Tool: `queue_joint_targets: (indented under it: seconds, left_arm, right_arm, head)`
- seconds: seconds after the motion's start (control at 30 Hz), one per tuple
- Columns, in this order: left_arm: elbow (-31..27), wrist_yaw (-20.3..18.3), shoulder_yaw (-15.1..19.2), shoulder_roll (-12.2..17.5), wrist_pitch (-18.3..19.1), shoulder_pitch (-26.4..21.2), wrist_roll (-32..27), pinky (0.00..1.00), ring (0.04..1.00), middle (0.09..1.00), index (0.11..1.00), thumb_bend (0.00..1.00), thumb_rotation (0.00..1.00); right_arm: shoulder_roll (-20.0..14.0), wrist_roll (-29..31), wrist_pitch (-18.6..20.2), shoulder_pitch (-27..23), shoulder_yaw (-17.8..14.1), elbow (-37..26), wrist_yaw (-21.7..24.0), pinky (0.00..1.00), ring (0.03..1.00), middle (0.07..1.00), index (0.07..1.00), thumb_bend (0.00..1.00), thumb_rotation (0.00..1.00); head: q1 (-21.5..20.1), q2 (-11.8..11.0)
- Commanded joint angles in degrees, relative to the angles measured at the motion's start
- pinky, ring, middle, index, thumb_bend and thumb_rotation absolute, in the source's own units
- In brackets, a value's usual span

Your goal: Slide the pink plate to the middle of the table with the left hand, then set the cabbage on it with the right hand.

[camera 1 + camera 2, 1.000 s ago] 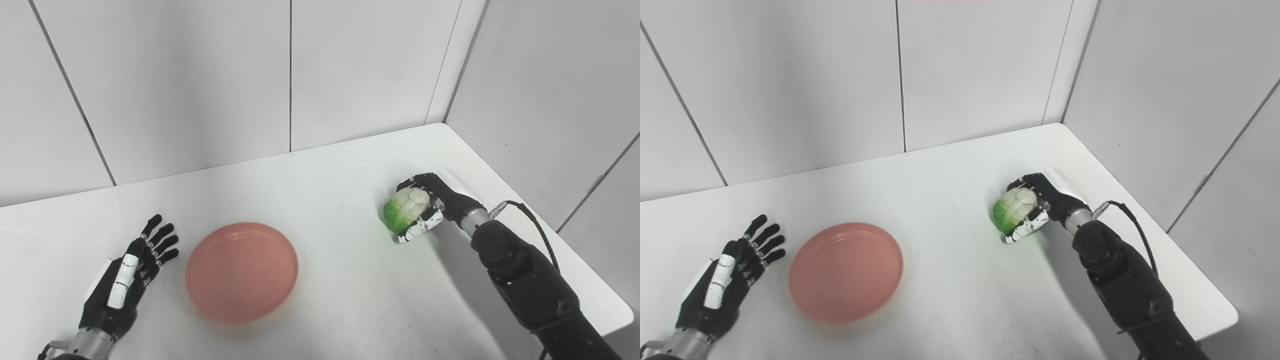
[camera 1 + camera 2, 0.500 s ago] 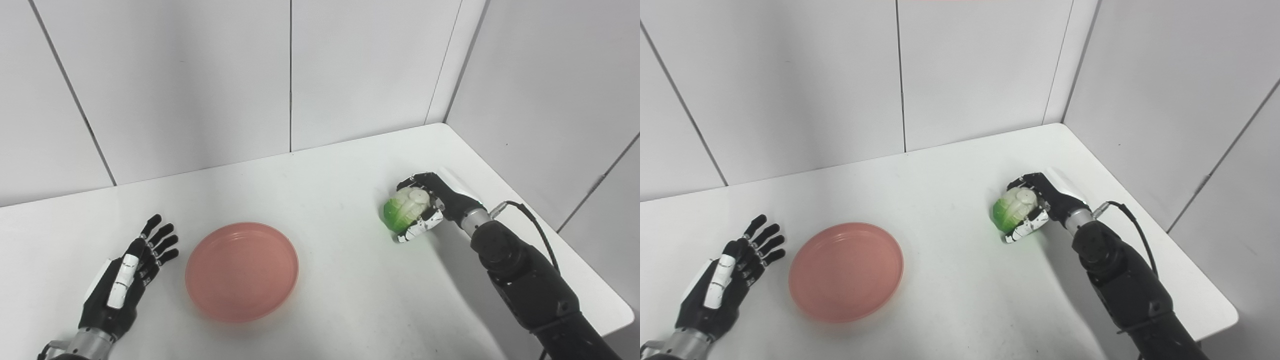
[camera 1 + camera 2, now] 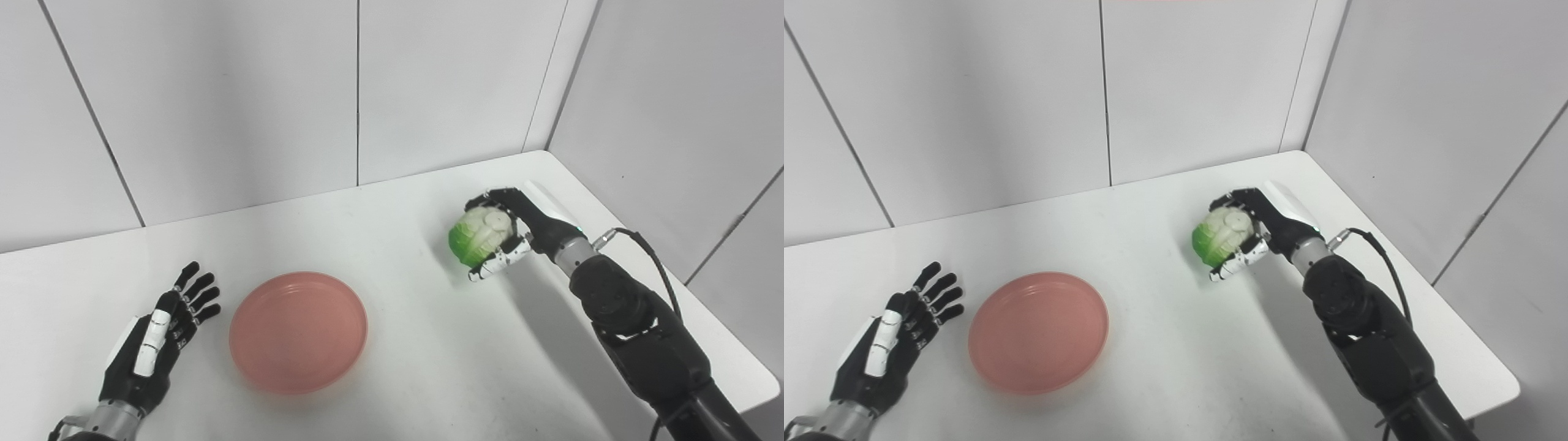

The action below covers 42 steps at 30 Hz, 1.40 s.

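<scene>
Near edge: the left robot hand (image 3: 153,346) rests on the counter (image 3: 429,367), fingers spread and holding nothing, just beside the pink plate (image 3: 298,332) but not touching it. The plate lies flat, left of the counter's middle. Farther back and well apart to the right, the right robot hand (image 3: 1258,229) is clamped around the cabbage (image 3: 1222,236), which appears raised clear of the counter, green leaf end pointing toward the plate. The plate lies leftward and nearer than the cabbage; judged from this, the carry must run left and toward the robot.
</scene>
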Motion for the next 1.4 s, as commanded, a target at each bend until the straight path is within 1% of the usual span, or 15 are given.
queue_joint_targets:
  seconds: [0.0,0.1,0.13,0.2,0.23,0.33,0.47,0.5,0.53,0.6,0.73,0.8,0.97,1.1,1.37]
  left_arm:
    - [0.41,2.72,-0.31,0.36,5.95,2.24,2.67,0.92,0.924,0.94,0.95,0.82,0.93]
    - [-1.55,3.98,-0.75,-0.55,8.75,2.42,2.69,0.94,0.928,0.945,0.955,0.8,0.94]
    - [-1.83,4.39,-0.91,-0.89,9.27,2.41,2.78,0.95,0.931,0.947,0.958,0.8,0.95]
    - [-2.6,5.12,-1.42,-1.27,9.93,2.49,3.35,0.96,0.934,0.95,0.962,0.78,0.96]
    - [-2.85,5.66,-1.75,-1.51,10.15,2.54,3.7,0.96,0.934,0.95,0.962,0.78,0.97]
    - [-3.27,6.73,-2.4,-2.19,10.4,2.65,4.06,0.98,0.941,0.954,0.963,0.78,0.97]
    - [-4.12,8.14,-3.4,-3.07,10.87,2.83,5.25,0.94,0.938,0.953,0.96,0.76,0.99]
    - [-3.91,8.18,-3.6,-3.16,10.5,2.76,5.31,0.93,0.939,0.956,0.962,0.75,1.0]
    - [-3.6,8.32,-3.76,-3.4,10.2,2.64,5.42,0.92,0.941,0.958,0.963,0.75,1.0]
    - [-3.67,9.12,-4.09,-4.01,10.44,2.55,5.99,0.92,0.941,0.958,0.961,0.74,1.0]
    - [-3.96,10.04,-4.8,-4.86,10.78,2.45,6.57,0.91,0.939,0.959,0.964,0.73,1.0]
    - [-4.3,10.42,-5.33,-5.06,10.99,2.39,7.14,0.91,0.939,0.962,0.97,0.73,1.0]
    - [-4.76,11.02,-5.79,-5.57,11.33,2.37,7.77,0.89,0.93,0.956,0.964,0.69,1.0]
    - [-5.53,11.68,-6.03,-5.98,12.62,2.34,8.25,0.89,0.928,0.957,0.963,0.67,1.0]
    - [-5.82,11.93,-6.33,-6.07,13.01,2.2,8.53,0.9,0.93,0.955,0.96,0.67,1.0]
  right_arm:
    - [-0.72,0.37,0.25,-2.73,-0.41,-2.66,0.67,0.43,0.465,0.47,0.503,0.53,0.0]
    - [0.19,1.19,0.49,-4.11,0.23,-3.73,2.0,0.43,0.463,0.465,0.511,0.53,0.0]
    - [0.61,1.42,0.31,-4.52,0.46,-3.8,2.23,0.43,0.462,0.467,0.509,0.53,0.0]
    - [1.51,0.95,0.0,-5.34,1.34,-4.03,2.46,0.43,0.461,0.468,0.508,0.53,0.0]
    - [2.45,0.37,-0.12,-6.21,2.49,-3.88,2.6,0.43,0.461,0.469,0.508,0.53,0.0]
    - [4.53,0.39,-0.27,-7.91,4.34,-3.15,3.28,0.42,0.46,0.469,0.507,0.53,0.0]
    - [7.29,0.41,-0.71,-9.85,6.59,-1.67,4.1,0.44,0.457,0.468,0.509,0.53,0.0]
    - [8.06,0.2,-0.87,-10.46,7.38,-1.27,4.28,0.44,0.459,0.467,0.51,0.53,0.0]
    - [8.56,0.09,-1.34,-10.94,7.96,-0.78,4.38,0.44,0.46,0.466,0.511,0.53,0.0]
    - [9.97,0.3,-1.83,-11.9,9.04,0.08,4.52,0.43,0.454,0.464,0.512,0.53,0.0]
    - [12.72,0.29,-2.29,-13.14,11.19,1.03,4.72,0.42,0.458,0.472,0.504,0.53,0.0]
    - [14.31,0.3,-2.64,-13.52,12.41,1.4,4.8,0.41,0.446,0.467,0.511,0.52,0.0]
    - [16.16,0.72,-4.79,-13.76,14.15,3.84,4.97,0.4,0.41,0.488,0.528,0.51,0.0]
    - [17.13,-0.1,-6.44,-13.62,15.08,6.22,4.77,0.4,0.407,0.492,0.529,0.51,0.0]
    - [17.8,-0.78,-9.52,-14.36,16.79,9.99,5.16,0.44,0.43,0.49,0.51,0.52,0.0]
  head:
    - [0.9,-0.01]
    - [2.26,-0.3]
    - [3.56,-0.59]
    - [3.94,-0.64]
    - [5.24,-0.89]
    - [7.26,-1.22]
    - [11.29,-1.36]
    - [11.29,-1.36]
    - [13.44,-1.36]
    - [15.23,-1.37]
    - [17.25,-1.5]
    - [17.75,-1.47]
    - [18.74,-1.49]
    - [19.26,-1.43]
    - [19.04,-0.82]
